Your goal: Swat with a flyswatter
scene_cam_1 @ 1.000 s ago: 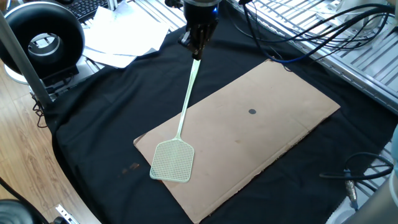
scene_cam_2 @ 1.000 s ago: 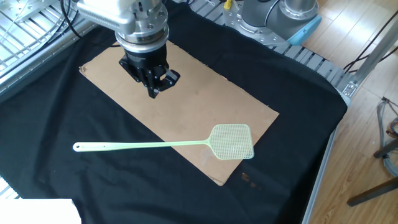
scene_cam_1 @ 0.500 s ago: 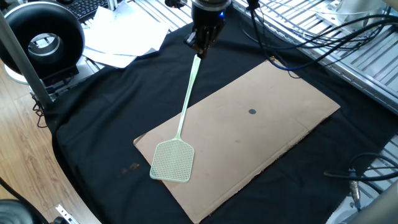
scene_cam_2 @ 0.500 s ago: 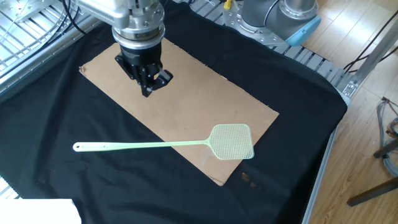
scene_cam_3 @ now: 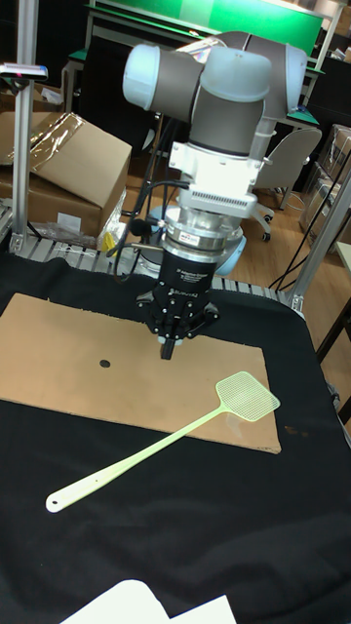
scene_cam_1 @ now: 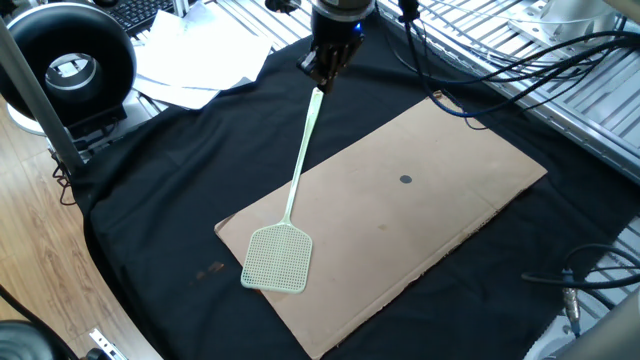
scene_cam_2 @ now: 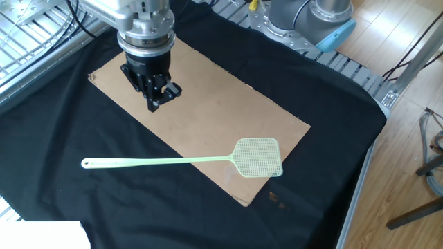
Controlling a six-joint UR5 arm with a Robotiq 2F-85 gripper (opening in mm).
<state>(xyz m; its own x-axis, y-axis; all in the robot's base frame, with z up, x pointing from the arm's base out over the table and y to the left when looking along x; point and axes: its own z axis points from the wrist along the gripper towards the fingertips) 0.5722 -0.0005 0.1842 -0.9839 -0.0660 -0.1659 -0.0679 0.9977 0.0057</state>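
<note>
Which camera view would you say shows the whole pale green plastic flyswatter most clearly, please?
The other fixed view: the pale green plastic flyswatter lies side-on, unobstructed from handle end to mesh head. One fixed view shows its mesh head well, but the gripper overlaps the handle's far end. The tall fixed view shows it whole, but smaller and foreshortened.

flyswatter (scene_cam_2: 259, 157) flat, hand (scene_cam_2: 154, 102) above

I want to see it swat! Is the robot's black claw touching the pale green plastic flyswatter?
Apart. The other fixed view shows the claw above the cardboard, black cloth between it and the flyswatter.
</note>
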